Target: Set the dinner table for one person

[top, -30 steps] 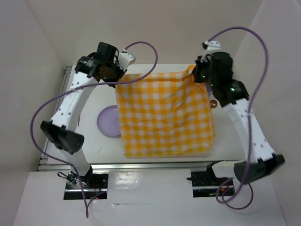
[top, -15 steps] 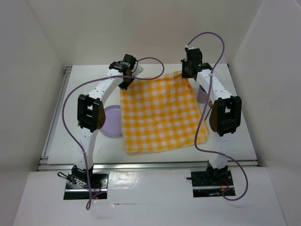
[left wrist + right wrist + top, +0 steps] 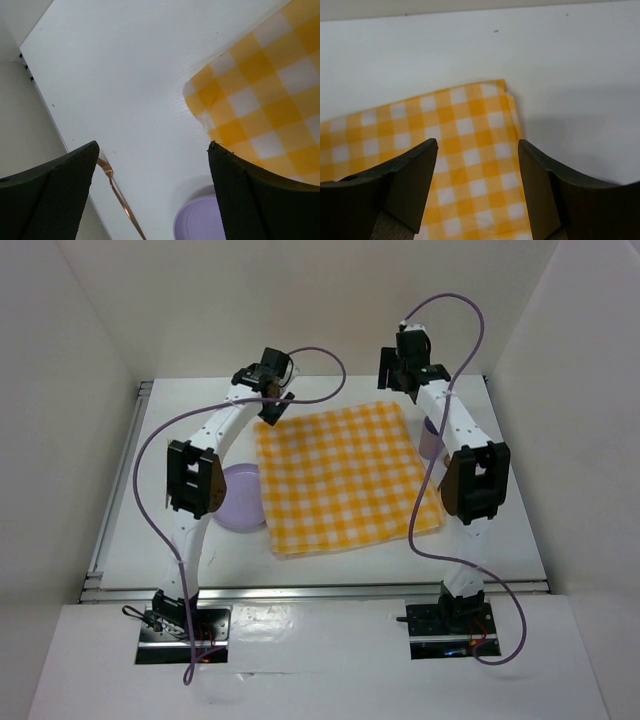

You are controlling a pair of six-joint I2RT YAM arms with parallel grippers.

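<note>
A yellow-and-white checked cloth (image 3: 340, 480) lies spread flat on the white dinner table (image 3: 515, 505). My left gripper (image 3: 270, 412) hovers just off the cloth's far left corner (image 3: 200, 90), open and empty (image 3: 152, 145). My right gripper (image 3: 402, 380) hangs above the far right corner (image 3: 502, 85), also open (image 3: 477, 141), with the cloth (image 3: 465, 130) lying untouched below its fingers. A lilac plate (image 3: 235, 502) sits at the cloth's left edge, partly tucked under it.
A copper fork (image 3: 120, 200) lies by the table's left rail, near the plate (image 3: 200, 222). A lilac cup (image 3: 432, 438) stands right of the cloth, half hidden behind the right arm. White walls close in the table on three sides.
Both grippers have let go of the cloth's far corners and opened. The cloth has settled flat on the table and its near edge has shifted slightly toward the far side.
</note>
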